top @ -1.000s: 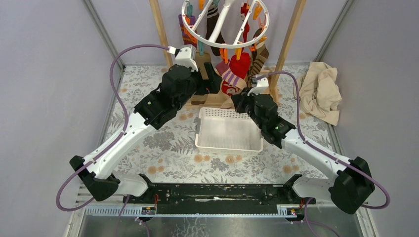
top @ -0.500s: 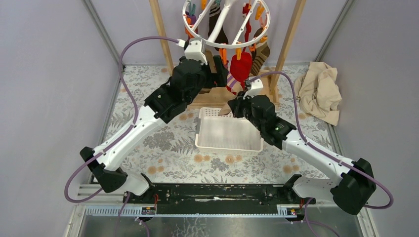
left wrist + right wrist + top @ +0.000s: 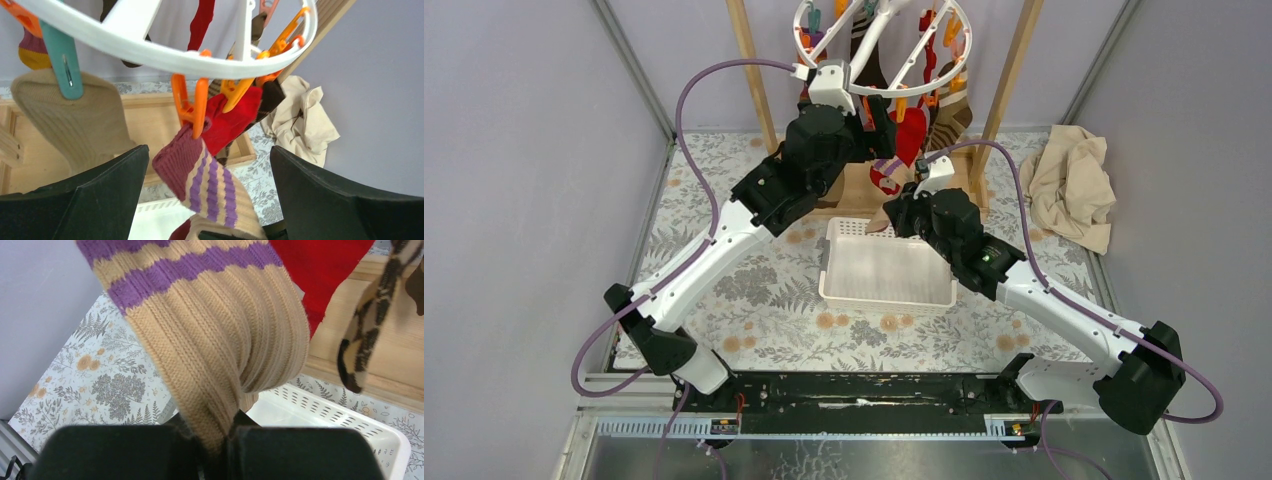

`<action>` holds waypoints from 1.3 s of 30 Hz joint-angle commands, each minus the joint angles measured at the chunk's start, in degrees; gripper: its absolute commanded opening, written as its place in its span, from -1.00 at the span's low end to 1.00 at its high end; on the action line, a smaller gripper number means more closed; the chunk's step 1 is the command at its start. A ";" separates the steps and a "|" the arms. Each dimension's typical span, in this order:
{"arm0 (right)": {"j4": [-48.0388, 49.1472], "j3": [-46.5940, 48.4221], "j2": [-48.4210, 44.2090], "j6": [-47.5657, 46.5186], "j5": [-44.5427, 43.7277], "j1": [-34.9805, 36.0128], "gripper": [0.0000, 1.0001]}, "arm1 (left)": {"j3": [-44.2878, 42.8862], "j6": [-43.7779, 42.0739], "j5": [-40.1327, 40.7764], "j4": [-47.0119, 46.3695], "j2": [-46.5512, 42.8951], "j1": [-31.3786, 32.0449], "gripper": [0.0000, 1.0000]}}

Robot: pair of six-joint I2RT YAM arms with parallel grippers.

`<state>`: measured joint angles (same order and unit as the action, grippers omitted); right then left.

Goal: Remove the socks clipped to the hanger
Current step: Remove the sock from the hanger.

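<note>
While the left pincer [image 3: 209, 150] sits right up under the hanger [image 3: 150, 52] with its jaws spread wide, the purple-striped sock [image 3: 200, 175] hangs in the gap between its two fingers [image 3: 75, 200], and as far as I can tell neither one touches it. That sock's maroon cuff is pinched in an orange clip [image 3: 192, 105] on the white ring. Down low, the right pincer [image 3: 222, 432] is clamped onto the tan lower end of the same sock, and the knit bunches into the seam where the fingers meet. So it's clipped at the top and gripped at the bottom. Right beside it a red sock [image 3: 230, 120] hangs from another orange clip, and on the other side a tan sock [image 3: 75, 120] hangs from a teal clip [image 3: 62, 60]. A brown argyle sock [image 3: 365, 330] dangles just past the red one in the right wrist view. More socks hang on the far side of the ring, but they're too cropped to sort out. Under the right arm, a white basket [image 3: 886, 301] sits on the flowery counter [image 3: 754, 290], in front of the wooden frame [image 3: 754, 70]. A crumpled beige cloth [image 3: 1072, 185] lies off in the right corner, well apart from the rest.
</note>
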<state>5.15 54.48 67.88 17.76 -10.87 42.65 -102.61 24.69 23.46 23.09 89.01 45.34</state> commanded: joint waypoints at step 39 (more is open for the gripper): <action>-3.94 8.53 -1.05 -0.22 1.30 0.81 -0.98 | 4.25 -5.84 -27.70 -16.49 -0.05 -12.07 0.42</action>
<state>0.34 60.16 67.88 17.80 -9.80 42.78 -98.91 20.97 -2.66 11.03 88.55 33.93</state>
